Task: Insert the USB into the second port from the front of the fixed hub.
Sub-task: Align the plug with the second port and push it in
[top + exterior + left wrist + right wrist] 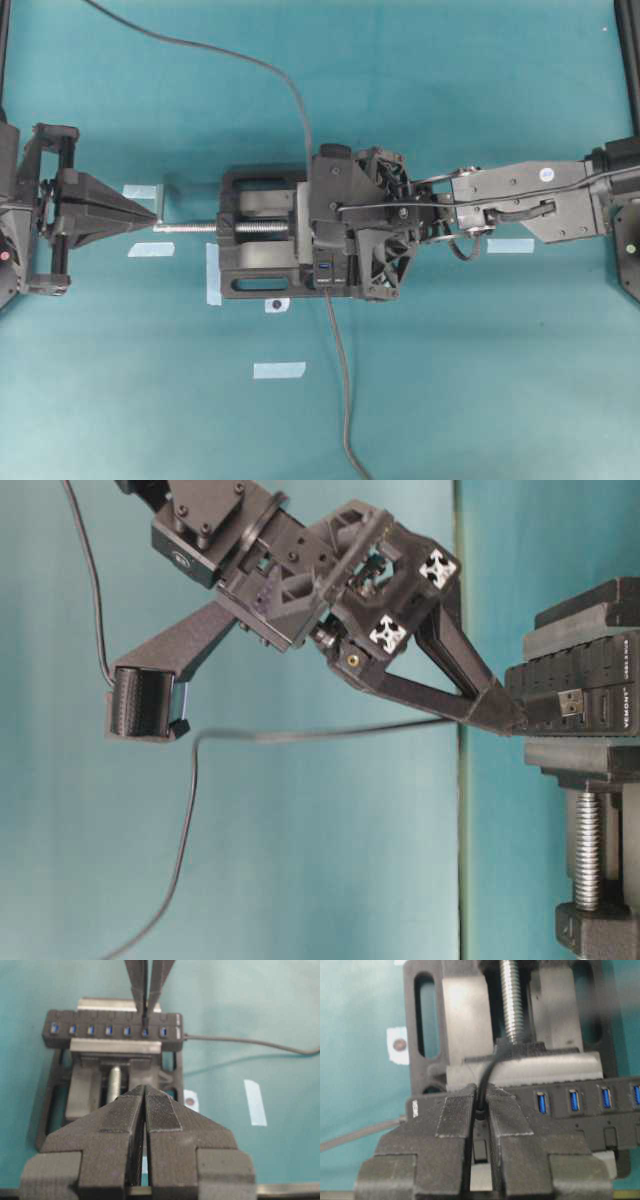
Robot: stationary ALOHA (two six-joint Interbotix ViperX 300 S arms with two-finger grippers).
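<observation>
1. The fixed hub [112, 1030] is clamped in a black vise [262, 247] at the middle of the teal table [480, 400], its row of blue slots facing upward.
2. The right gripper [481, 1110] is down on the hub's front end — its fingertips are pressed close together around the USB [480, 1109] and its thin dark cable [487, 1075], which rises out between the pads.
3. In the left wrist view the two right fingers [136, 982] come down onto the second slot from the end where the hub's own cable [250, 1042] leaves.
4. The plug is not in that slot yet — its bare metal end shows beyond the pads.
5. From table level the fingertips hold the USB over the hub, its silver end showing.
6. The left gripper [155, 220] sits well apart at the left side, fingers pressed together with nothing between them, tips near the end of the vise's silver screw [190, 228].
7. Pale tape strips [279, 370] lie on the table around the vise.
</observation>
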